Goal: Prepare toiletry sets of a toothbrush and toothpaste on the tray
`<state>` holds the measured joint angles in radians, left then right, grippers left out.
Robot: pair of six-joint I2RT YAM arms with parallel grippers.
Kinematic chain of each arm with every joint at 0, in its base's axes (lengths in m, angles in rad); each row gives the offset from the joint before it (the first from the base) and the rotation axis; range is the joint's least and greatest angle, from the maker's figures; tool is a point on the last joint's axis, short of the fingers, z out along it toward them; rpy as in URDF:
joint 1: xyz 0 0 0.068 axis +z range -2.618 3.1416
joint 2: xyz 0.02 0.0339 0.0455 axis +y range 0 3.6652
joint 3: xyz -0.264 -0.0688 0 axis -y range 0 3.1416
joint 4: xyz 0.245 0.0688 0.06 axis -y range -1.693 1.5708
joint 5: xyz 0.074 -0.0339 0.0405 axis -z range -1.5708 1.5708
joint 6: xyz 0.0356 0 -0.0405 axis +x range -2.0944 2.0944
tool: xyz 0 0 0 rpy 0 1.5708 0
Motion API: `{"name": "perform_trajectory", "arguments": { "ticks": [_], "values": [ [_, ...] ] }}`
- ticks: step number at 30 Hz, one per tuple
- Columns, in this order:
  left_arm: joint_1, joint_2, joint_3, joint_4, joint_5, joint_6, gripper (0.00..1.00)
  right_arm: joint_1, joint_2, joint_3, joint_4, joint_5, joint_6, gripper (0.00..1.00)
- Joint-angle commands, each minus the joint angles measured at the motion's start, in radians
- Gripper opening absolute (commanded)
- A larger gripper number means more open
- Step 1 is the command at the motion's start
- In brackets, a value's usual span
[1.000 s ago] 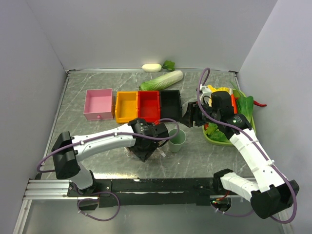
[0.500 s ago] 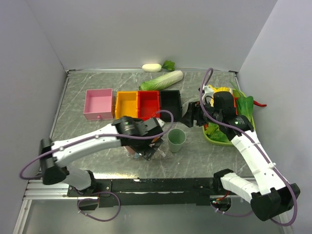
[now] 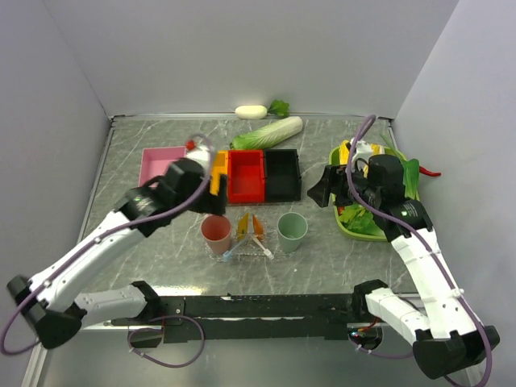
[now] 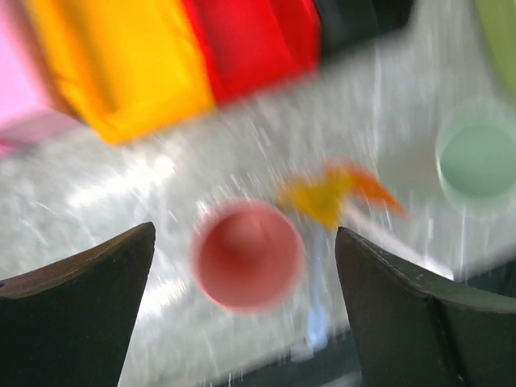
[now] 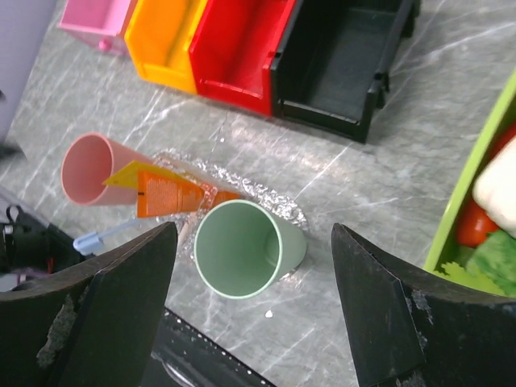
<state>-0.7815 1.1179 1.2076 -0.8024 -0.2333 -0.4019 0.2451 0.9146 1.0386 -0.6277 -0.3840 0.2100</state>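
Note:
The clear speckled tray [image 3: 247, 251] lies on the table between a pink cup [image 3: 216, 233] and a green cup [image 3: 292, 230]. On it lie two toothpaste tubes, yellow-orange [image 3: 242, 226] and orange [image 3: 258, 225]. Two thin toothbrushes [image 3: 230, 251] [image 3: 263, 247] spread out below them. My left gripper [image 3: 205, 165] hangs open, high above the bins, well clear of the tray. Its blurred wrist view shows the pink cup [image 4: 247, 255] and the tubes [image 4: 334, 193] far below. My right gripper [image 5: 254, 232] is open high up by the near edge of the green vegetable tray, to the right of the green cup [image 5: 242, 250].
Pink [image 3: 161, 169], orange [image 3: 219, 177], red [image 3: 246, 174] and black [image 3: 283, 172] bins stand in a row behind the tray. A green vegetable tray [image 3: 348, 229] sits at the right under my right arm. A cabbage [image 3: 268, 133] lies at the back.
My left arm has lifted off the tray and swung up and back to the left, its jaws opening. The tubes and toothbrushes now lie uncovered. The right gripper has opened wider.

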Motion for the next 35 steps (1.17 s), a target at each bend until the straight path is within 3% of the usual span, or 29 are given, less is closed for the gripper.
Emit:
{"name": "perform_trajectory", "arguments": {
  "ticks": [1,5,12,19,35],
  "values": [
    [0.157,-0.128,-0.042,0.270,-0.011,0.017,0.96,-0.013,-0.065,0.012,0.043,0.053,0.022,0.85],
    [0.244,-0.246,-0.141,0.449,-0.063,0.006,0.97,-0.012,-0.124,0.009,0.048,0.120,0.022,0.85],
    [0.257,-0.429,-0.325,0.667,-0.182,0.012,0.97,-0.010,-0.258,-0.029,0.077,0.253,0.005,0.86],
    [0.257,-0.471,-0.347,0.609,-0.276,-0.055,0.97,-0.013,-0.376,-0.089,0.135,0.327,-0.021,0.94],
    [0.257,-0.518,-0.382,0.629,-0.284,-0.026,0.97,-0.012,-0.387,-0.109,0.149,0.347,-0.037,0.95]
  ]
}}
